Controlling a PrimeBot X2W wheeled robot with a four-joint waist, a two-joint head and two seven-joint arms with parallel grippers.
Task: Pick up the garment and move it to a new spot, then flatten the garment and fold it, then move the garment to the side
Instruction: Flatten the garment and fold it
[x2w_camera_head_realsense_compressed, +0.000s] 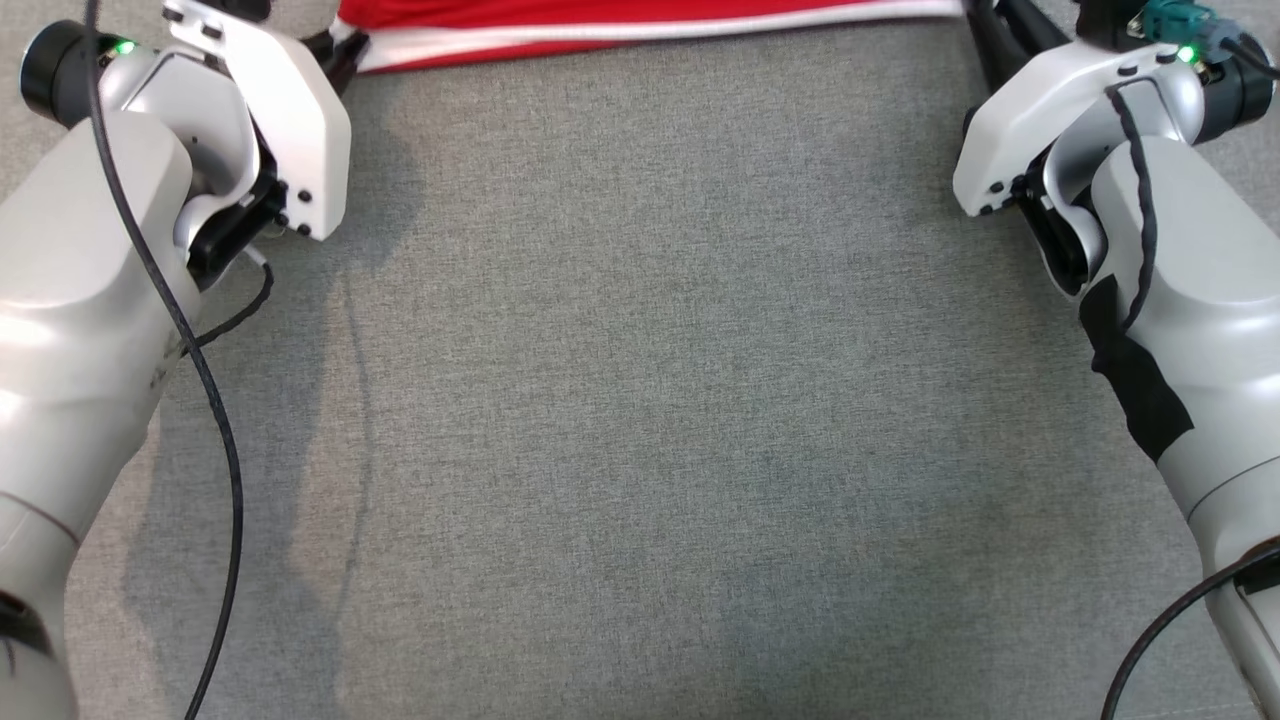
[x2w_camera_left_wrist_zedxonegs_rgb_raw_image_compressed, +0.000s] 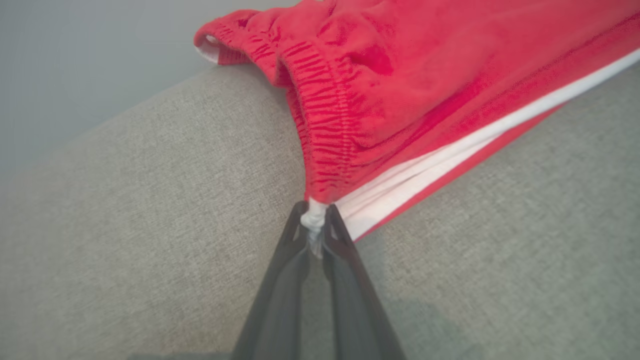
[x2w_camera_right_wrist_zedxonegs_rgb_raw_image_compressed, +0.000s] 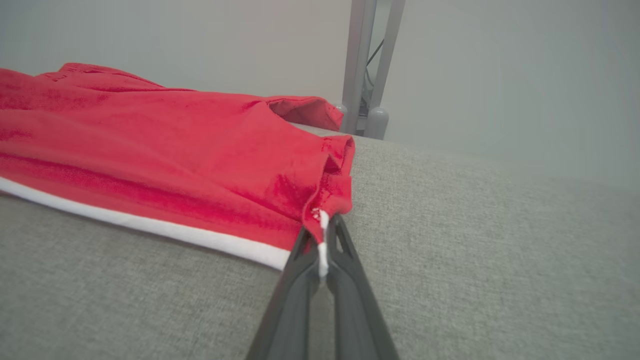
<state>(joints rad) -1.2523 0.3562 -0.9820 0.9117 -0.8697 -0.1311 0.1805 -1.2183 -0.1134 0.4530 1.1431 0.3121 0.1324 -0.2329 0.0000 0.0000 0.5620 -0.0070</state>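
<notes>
The garment (x2w_camera_head_realsense_compressed: 640, 25) is a pair of red shorts with a white side stripe, stretched along the far edge of the grey fabric surface (x2w_camera_head_realsense_compressed: 640, 400) in the head view. My left gripper (x2w_camera_left_wrist_zedxonegs_rgb_raw_image_compressed: 316, 220) is shut on the garment (x2w_camera_left_wrist_zedxonegs_rgb_raw_image_compressed: 410, 85) at the waistband corner, where the white stripe ends. My right gripper (x2w_camera_right_wrist_zedxonegs_rgb_raw_image_compressed: 322, 232) is shut on the garment (x2w_camera_right_wrist_zedxonegs_rgb_raw_image_compressed: 175, 155) at the hem corner of a leg. In the head view both forearms reach forward, and the dark fingers (x2w_camera_head_realsense_compressed: 1000, 40) of the right gripper meet the cloth's right end.
The grey upholstered surface spreads wide in front of me between both arms. A pale metal stand (x2w_camera_right_wrist_zedxonegs_rgb_raw_image_compressed: 367, 65) rises behind the surface's far edge in the right wrist view. Black cables (x2w_camera_head_realsense_compressed: 215, 400) hang along my left arm.
</notes>
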